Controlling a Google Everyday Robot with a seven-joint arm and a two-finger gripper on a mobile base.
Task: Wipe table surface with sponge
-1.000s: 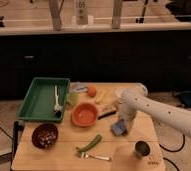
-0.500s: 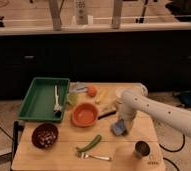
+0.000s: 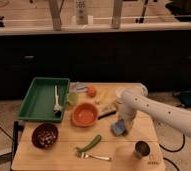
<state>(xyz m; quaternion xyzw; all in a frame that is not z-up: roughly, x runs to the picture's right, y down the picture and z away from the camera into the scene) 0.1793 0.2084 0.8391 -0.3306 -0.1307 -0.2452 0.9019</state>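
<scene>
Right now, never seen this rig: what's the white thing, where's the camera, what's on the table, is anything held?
The white thing is a robot arm reaching in from the right. Its pincer is down at the blue-grey sponge, mid table surface. Whether it grips the sponge I cannot tell. One camera looks down from the table's near side. On the wood: a green tray holding a utensil, an orange bowl, a dark bowl, a metal cup, a green vegetable and a fork.
</scene>
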